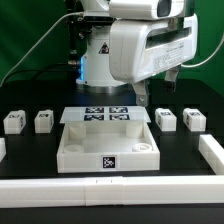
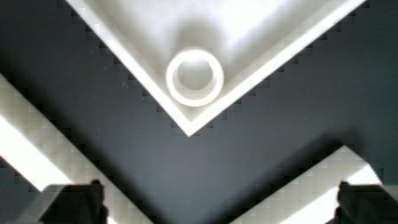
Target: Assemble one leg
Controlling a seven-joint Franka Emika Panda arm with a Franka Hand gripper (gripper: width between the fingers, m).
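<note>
The fingers (image 2: 71, 203) are spread wide with nothing between them, hanging over a corner of the white tray-like piece (image 1: 85, 157) and its round socket (image 2: 194, 77). The legs (image 1: 43, 121) stand unheld on the black table (image 1: 30, 165), two at the exterior view's left of that piece, two at its right.

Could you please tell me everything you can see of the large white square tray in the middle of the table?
The tray is white, plastic-looking and square, with low raised walls, a round socket in a corner and a black-and-white tag on its near wall. It lies flat, open side up, on the black table, in front of the marker board. The open end effector hangs above one corner, not touching it.
</note>
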